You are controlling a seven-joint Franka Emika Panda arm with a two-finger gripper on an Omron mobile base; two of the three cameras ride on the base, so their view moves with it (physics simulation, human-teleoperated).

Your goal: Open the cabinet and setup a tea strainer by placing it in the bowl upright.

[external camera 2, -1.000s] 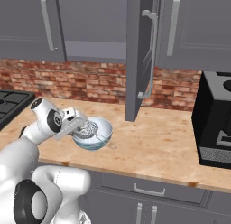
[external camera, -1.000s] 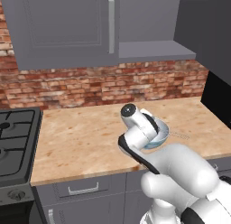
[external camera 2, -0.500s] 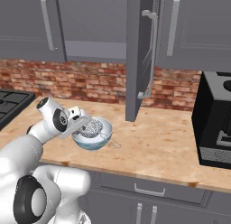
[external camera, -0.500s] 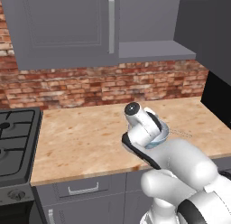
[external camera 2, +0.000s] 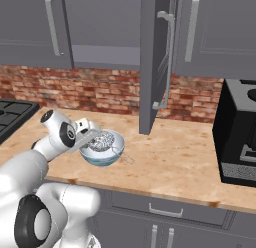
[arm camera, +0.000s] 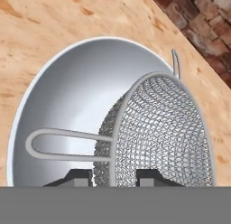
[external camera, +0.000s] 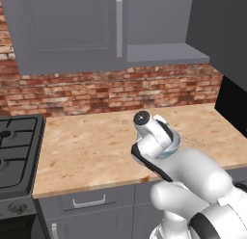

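The cabinet [external camera 2: 152, 62] stands open, its door swung out edge-on toward the robot with the long silver handle [external camera 2: 168, 57] on its right face; in the left base view the grey shelf [external camera: 161, 52] inside shows bare. Below it on the wooden counter [external camera 2: 170, 162] sits the bowl [external camera 2: 102, 151], about midway between the front edge and the wall and left of the open door. The strainer [external camera 2: 103, 141] lies in the bowl, its mesh basket tilted rather than level, the rim leaning up out of the bowl. In the hand view the mesh dome [arm camera: 158, 137] fills the right half of the bowl [arm camera: 63, 96], with a thin wire loop [arm camera: 67, 144] reaching left across the pale inside and a small hook [arm camera: 175, 63] over the far rim. The gripper [arm camera: 115, 175] hangs just above the bowl, its two dark tips set apart on either side of the strainer's rim; whether they press on it or stand free I cannot tell. A stove [external camera: 14, 151] lies at the counter's left end, and a black appliance [external camera 2: 240, 137] at the right.
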